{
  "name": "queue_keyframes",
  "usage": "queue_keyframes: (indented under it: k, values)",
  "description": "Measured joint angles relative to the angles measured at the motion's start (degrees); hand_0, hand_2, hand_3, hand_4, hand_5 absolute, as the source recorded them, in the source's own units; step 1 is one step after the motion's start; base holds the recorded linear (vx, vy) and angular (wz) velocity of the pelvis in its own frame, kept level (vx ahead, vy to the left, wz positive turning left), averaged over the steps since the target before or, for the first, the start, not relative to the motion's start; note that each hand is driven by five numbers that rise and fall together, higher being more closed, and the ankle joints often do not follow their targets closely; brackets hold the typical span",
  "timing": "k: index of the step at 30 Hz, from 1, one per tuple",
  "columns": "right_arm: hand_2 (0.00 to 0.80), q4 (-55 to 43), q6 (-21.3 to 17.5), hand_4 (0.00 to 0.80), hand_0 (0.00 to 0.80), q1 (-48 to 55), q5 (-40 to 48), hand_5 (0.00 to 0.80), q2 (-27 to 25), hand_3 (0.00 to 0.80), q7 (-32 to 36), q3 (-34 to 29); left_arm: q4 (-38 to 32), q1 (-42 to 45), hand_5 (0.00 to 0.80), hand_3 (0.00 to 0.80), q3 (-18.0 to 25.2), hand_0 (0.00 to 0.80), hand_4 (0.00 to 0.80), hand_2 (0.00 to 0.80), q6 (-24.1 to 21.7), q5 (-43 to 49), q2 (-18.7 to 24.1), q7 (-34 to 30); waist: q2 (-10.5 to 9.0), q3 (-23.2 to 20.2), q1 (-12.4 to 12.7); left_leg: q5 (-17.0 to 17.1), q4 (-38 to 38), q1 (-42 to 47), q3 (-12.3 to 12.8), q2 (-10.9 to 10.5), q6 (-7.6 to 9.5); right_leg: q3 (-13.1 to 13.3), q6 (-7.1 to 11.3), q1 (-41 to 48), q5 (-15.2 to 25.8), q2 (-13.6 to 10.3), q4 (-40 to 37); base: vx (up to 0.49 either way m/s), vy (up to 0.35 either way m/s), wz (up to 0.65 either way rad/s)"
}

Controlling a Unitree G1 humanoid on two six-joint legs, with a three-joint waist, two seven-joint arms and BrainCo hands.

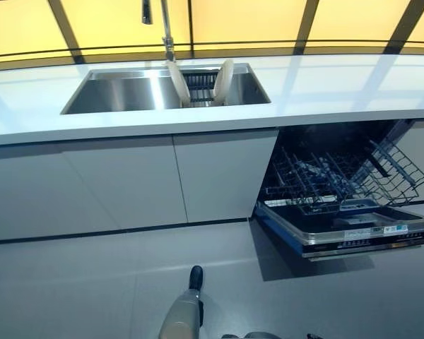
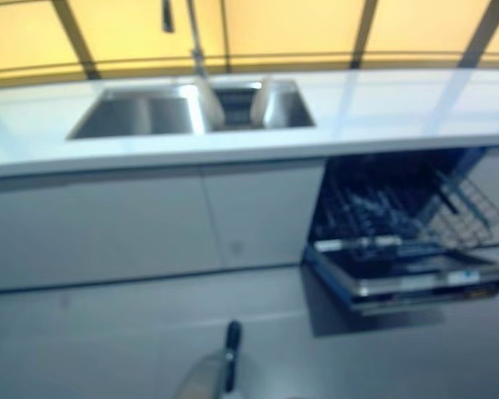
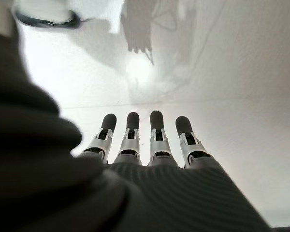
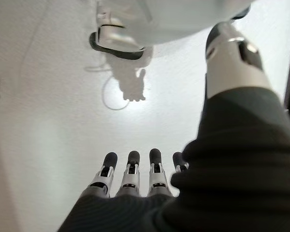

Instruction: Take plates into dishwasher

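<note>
Two cream plates (image 1: pixel 177 82) (image 1: pixel 223 80) stand on edge in a dark rack inside the steel sink (image 1: pixel 120 92). The dishwasher (image 1: pixel 353 229) is below the counter at the right, its door folded down and its wire rack (image 1: pixel 339 176) pulled out, with a raised basket part at the far right. My left hand (image 3: pixel 145 145) shows only in the left wrist view, fingers straight, empty, over pale floor. My right hand (image 4: pixel 135 174) shows only in the right wrist view, fingers straight, empty, over the floor. Both hands are far from the plates.
A white counter (image 1: pixel 339 85) runs across the view with a tap (image 1: pixel 166 28) behind the sink. Closed grey cabinet fronts (image 1: pixel 127 183) stand below it. The open dishwasher door juts out low over the grey floor (image 1: pixel 92 282) at the right.
</note>
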Motion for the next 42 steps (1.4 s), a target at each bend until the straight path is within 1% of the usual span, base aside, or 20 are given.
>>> queue_keyframes:
  k: [2, 3, 4, 5, 13, 18, 21, 22, 23, 24, 25, 27, 28, 31, 33, 34, 36, 37, 38, 42]
  values:
    - [0.0, 0.2, 0.2, 0.0, 0.0, 0.8, 0.0, 0.0, 0.0, 0.0, -0.1, -0.2, -0.3, -1.0, 0.0, 0.0, 0.1, 0.0, 0.0, 0.0, -0.8, 0.0, 0.0, 0.2, 0.38, 0.0, -1.5, 0.6, 4.6, 2.1, 1.0, -0.6, 0.86, 0.1, 1.58, 3.4, -1.1, 0.1, -1.5, 0.36, -0.014, 0.09]
    - [0.0, 0.1, 0.2, 0.0, 0.0, 1.4, -0.1, 0.0, 0.4, 0.0, 0.1, -0.2, -0.8, -0.6, 0.0, 0.0, 0.2, 0.0, 0.0, 0.0, -1.2, 0.2, 0.2, 0.4, 0.63, -0.4, -1.4, 3.2, 3.4, 5.1, 1.1, -0.7, 4.47, 0.2, 2.04, 5.7, -2.2, 0.0, -2.3, 0.281, -0.015, -0.1]
    - [0.0, 0.0, 0.0, 0.0, 0.0, 1.4, -1.1, 0.0, 1.5, 0.0, 0.4, -0.1, -1.3, -0.6, 0.0, 0.0, 0.1, 0.0, 0.0, 0.0, -1.3, 0.2, 0.8, 0.5, -1.04, -0.8, -1.4, 3.6, 3.2, 6.6, 3.0, -1.5, 7.53, 0.7, 2.75, 7.1, -2.9, -1.5, -2.7, 0.088, -0.008, -0.28]
    - [0.0, 0.0, -0.3, 0.0, 0.0, 1.2, -2.4, 0.0, 2.2, 0.0, 0.2, 0.0, -2.0, -0.3, 0.0, 0.0, 0.1, 0.0, 0.0, 0.0, -1.4, 0.3, 1.3, 0.8, -2.21, -1.6, -1.4, 3.4, 3.0, 6.6, 3.8, -2.4, 8.12, 0.2, 3.26, 7.0, -2.8, -2.6, -3.0, 0.051, -0.009, -0.22]
    - [0.0, -1.9, -2.1, 0.0, 0.0, -6.0, -0.9, 0.0, 2.7, 0.0, 1.6, 3.1, -3.2, -6.1, 0.0, 0.0, -0.1, 0.0, 0.0, 0.0, -2.4, -0.2, 1.3, 2.1, -4.68, -3.1, -1.1, -1.7, 6.6, 1.7, 5.6, -4.7, 8.63, -1.4, 4.77, 8.3, -1.3, -6.2, -12.4, 0.216, 0.062, -0.04]
    - [0.0, -1.3, -0.6, 0.0, 0.0, -4.7, -1.9, 0.0, 2.7, 0.0, 2.2, 2.9, -3.2, -5.2, 0.0, 0.0, 0.0, 0.0, 0.0, 0.0, -2.1, 0.3, 0.6, 3.0, -5.47, -3.8, -1.3, -4.4, 8.3, 1.9, 5.4, -6.4, 10.05, -3.1, 6.36, 9.2, -1.1, -7.6, -10.6, 0.369, 0.163, 0.14]
    - [0.0, -1.2, 0.9, 0.0, 0.0, -4.4, -2.1, 0.0, 2.5, 0.0, 1.9, 1.6, -2.4, -5.2, 0.0, 0.0, -0.3, 0.0, 0.0, 0.0, -1.8, 2.0, 0.2, 2.8, -4.41, -4.7, -1.4, -4.4, 4.3, 5.7, 5.5, -6.3, 10.4, -4.0, 7.16, 2.5, -0.8, -7.7, 5.9, 0.339, 0.217, -0.1]
    - [0.0, -1.6, 1.1, 0.0, 0.0, -3.3, -2.2, 0.0, 2.3, 0.0, 1.8, 0.6, -2.3, -5.3, 0.0, 0.0, -0.7, 0.0, 0.0, 0.0, -1.8, 2.9, 0.4, 2.7, -3.82, -5.3, -1.9, -3.9, 2.3, 7.6, 5.4, -7.0, 11.12, -4.3, 8.75, -3.0, 2.0, -7.4, 17.3, 0.337, 0.246, 0.15]
    - [0.0, -2.1, 0.9, 0.0, 0.0, -2.5, -2.1, 0.0, 1.7, 0.0, 1.5, 0.6, -2.4, -5.4, 0.0, 0.0, -2.1, 0.0, 0.0, 0.0, -1.6, 4.2, 0.6, 2.2, -2.94, -5.5, -3.6, -3.1, -0.1, 9.6, 3.1, -7.4, 11.53, -4.0, 8.55, -9.6, 9.5, -7.0, 30.0, 0.301, 0.196, 0.61]
    - [0.0, -3.0, 0.1, 0.0, 0.0, -1.5, -1.1, 0.0, 1.5, 0.0, 1.1, -0.2, -2.4, -5.5, 0.0, 0.0, -3.5, 0.0, 0.0, 0.0, -1.5, 5.3, 1.1, 2.1, -2.25, -5.4, -5.7, -2.2, -2.6, 12.0, 0.6, -8.1, 12.9, -4.2, 10.44, -16.1, 18.5, -8.0, 40.9, 0.319, 0.073, 0.92]
    - [0.0, -4.5, -0.2, 0.0, 0.0, -0.6, -0.9, 0.0, 0.8, 0.0, 0.9, -0.3, -2.5, -5.9, 0.0, 0.0, -4.2, 0.0, 0.0, 0.0, -1.3, 6.0, 1.5, 2.0, -1.88, -5.5, -6.8, -2.1, -4.0, 14.1, 0.8, -8.1, 13.01, -5.9, 10.69, -20.7, 14.9, -10.0, 42.9, 0.418, -0.106, 0.73]
    - [0.0, -4.5, -0.5, 0.0, 0.0, -0.9, -0.9, 0.0, -0.2, 0.0, 0.7, -0.6, -3.2, -6.3, 0.0, 0.0, -4.2, 0.0, 0.0, 0.0, -1.4, 6.0, 1.7, 1.8, -1.17, -5.4, -7.0, -2.9, -5.3, 16.3, 1.3, -7.9, 12.25, -8.3, 11.45, -27.4, 10.5, -13.7, 32.2, 0.527, -0.283, 0.23]
    - [0.0, -4.4, -1.3, 0.0, 0.0, -0.6, -0.5, 0.0, -0.4, 0.0, 1.0, -1.3, -2.5, -6.3, 0.0, 0.0, -4.3, 0.0, 0.0, 0.0, -1.4, 6.0, 1.7, 1.6, -0.83, -5.3, -7.6, -3.3, -5.5, 17.1, 0.4, -7.6, 11.95, -8.8, 11.95, -27.7, 10.1, -14.2, 20.8, 0.605, -0.311, 0.36]
    - [0.0, -3.6, -1.6, 0.0, 0.0, 0.6, -0.4, 0.0, 0.7, 0.0, 0.2, -1.5, -1.3, -7.4, 0.0, 0.0, -3.9, 0.0, 0.0, 0.0, -1.4, 7.2, 2.5, 0.7, -2.78, -5.7, -9.0, -3.9, -6.5, 19.7, -2.8, -8.8, 11.7, -8.6, 17.65, -24.3, 15.5, -15.9, -13.0, 0.433, -0.197, 0.51]
    - [0.0, -3.2, -1.5, 0.0, 0.0, 0.4, -0.4, 0.0, 1.0, 0.0, -0.3, -2.7, -1.3, -5.8, 0.0, 0.0, -3.2, 0.0, 0.0, 0.0, -1.2, 7.2, 2.1, 0.0, -3.63, -5.4, -9.2, -5.6, -6.4, 22.0, -3.8, -9.0, 11.3, -8.7, 16.54, -24.3, 18.3, -16.0, -15.9, 0.335, -0.206, 0.4]
    - [0.0, -3.2, -1.3, 0.0, 0.0, 0.5, -0.4, 0.0, 1.1, 0.0, -0.6, -2.8, -1.4, -4.3, 0.0, 0.0, -2.4, 0.0, 0.0, 0.0, -1.2, 7.7, 1.5, -0.2, -3.6, -5.5, -9.0, -6.8, -6.3, 23.6, -4.4, -8.5, 10.72, -8.5, 15.04, -24.4, 19.4, -15.7, -8.6, 0.323, -0.206, 0.4]
    - [0.0, -3.4, -1.2, 0.0, 0.0, 0.4, -1.1, 0.0, 1.4, 0.0, -0.4, -2.8, -1.3, -2.5, 0.0, 0.0, -2.2, 0.0, 0.0, 0.0, -1.4, 9.6, 0.9, -0.2, -3.47, -6.0, -9.0, -8.6, -5.9, 25.2, -5.5, -7.6, 9.23, -8.5, 14.86, -21.7, 19.3, -14.4, -3.1, 0.3, -0.206, 0.41]
    - [0.0, -3.8, -1.1, 0.0, 0.0, 0.4, -3.3, 0.0, 1.2, 0.0, 0.5, -1.7, -0.9, -1.0, 0.0, 0.0, -2.2, 0.0, 0.0, 0.0, -1.1, 9.7, 0.5, -0.2, -4.15, -6.7, -8.8, -10.4, -4.8, 26.3, -6.0, -7.0, 7.97, -8.8, 9.68, -17.3, 20.7, -13.2, -6.0, 0.285, -0.248, 0.43]
    - [0.0, -5.0, -1.2, 0.0, 0.0, 0.2, -5.3, 0.0, 0.2, 0.0, 2.8, -0.7, -0.7, -0.6, 0.0, 0.0, -1.9, 0.0, 0.0, 0.0, -1.2, 9.8, 0.0, -0.3, -2.77, -6.6, -8.3, -11.6, -3.7, 26.4, -5.7, -5.2, 6.57, -10.2, 7.71, -15.9, 20.2, -11.8, -6.8, 0.224, -0.282, 0.38]
    - [0.0, -15.8, -2.4, 0.0, 0.0, -3.2, -14.7, 0.0, -6.6, 0.0, 15.7, 9.0, -2.2, -1.8, 0.0, 0.0, -2.8, 0.0, 0.0, 0.0, -1.1, 13.9, 1.2, -1.0, -1.93, -6.5, -7.1, -12.4, -2.9, 26.2, -5.2, -1.5, 5.22, -12.5, 5.16, -14.1, 19.6, -8.5, -8.3, 0.041, -0.221, 0.13]
